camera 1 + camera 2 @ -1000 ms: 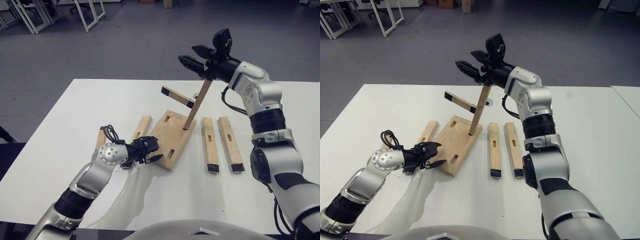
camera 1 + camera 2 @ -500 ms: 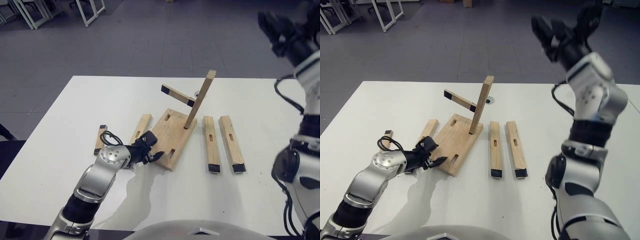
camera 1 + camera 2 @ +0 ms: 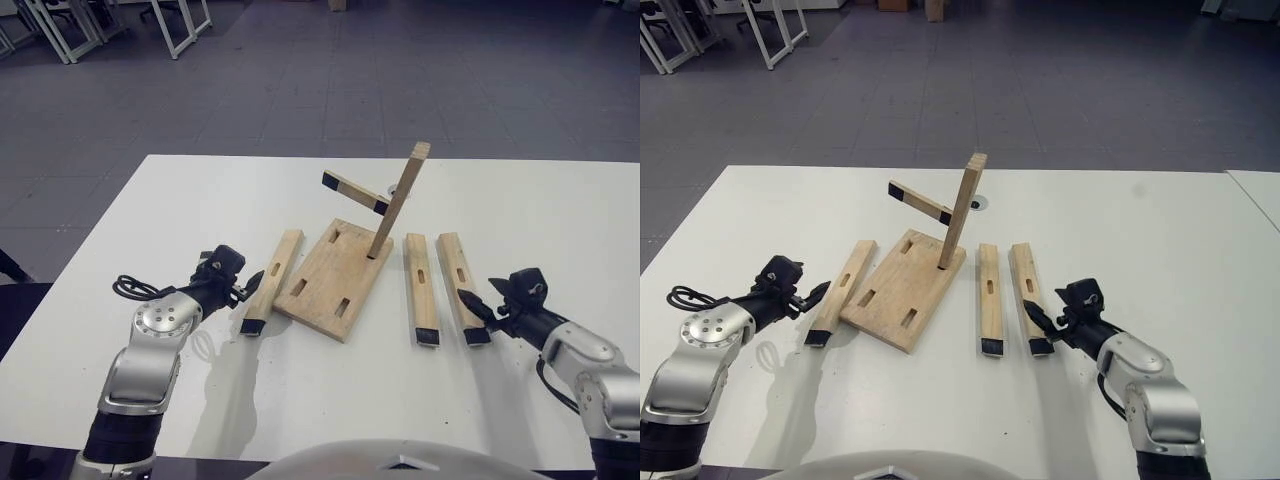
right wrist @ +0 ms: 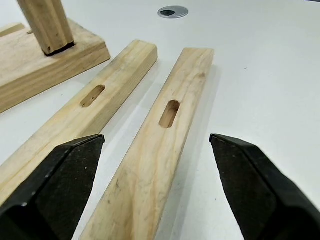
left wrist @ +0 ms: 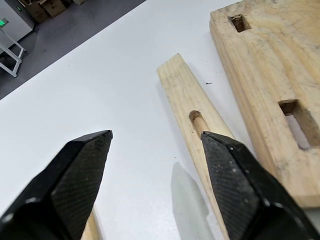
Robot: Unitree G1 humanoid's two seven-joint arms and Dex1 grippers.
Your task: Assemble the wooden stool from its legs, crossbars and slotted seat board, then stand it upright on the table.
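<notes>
The slotted seat board (image 3: 335,278) lies flat mid-table. One leg (image 3: 398,212) stands tilted in its far slot, with a black-tipped crossbar (image 3: 355,192) sticking out of it to the left. A loose leg (image 3: 272,275) lies left of the board; my left gripper (image 3: 245,285) is open low beside it, the leg (image 5: 195,112) showing between its fingers (image 5: 75,180). Two slotted legs (image 3: 420,285) (image 3: 458,285) lie right of the board. My right gripper (image 3: 478,305) is open at the near end of the outer one (image 4: 167,120), holding nothing.
A round cable hole (image 4: 172,11) sits in the white table (image 3: 560,220) behind the legs. A sliver of another wooden piece (image 5: 94,231) shows by my left gripper. The table's front edge is close to both arms.
My right gripper left the top of the standing leg, swung up and away, then came down low by the outer right leg. My left gripper drew back left from the seat board's edge.
</notes>
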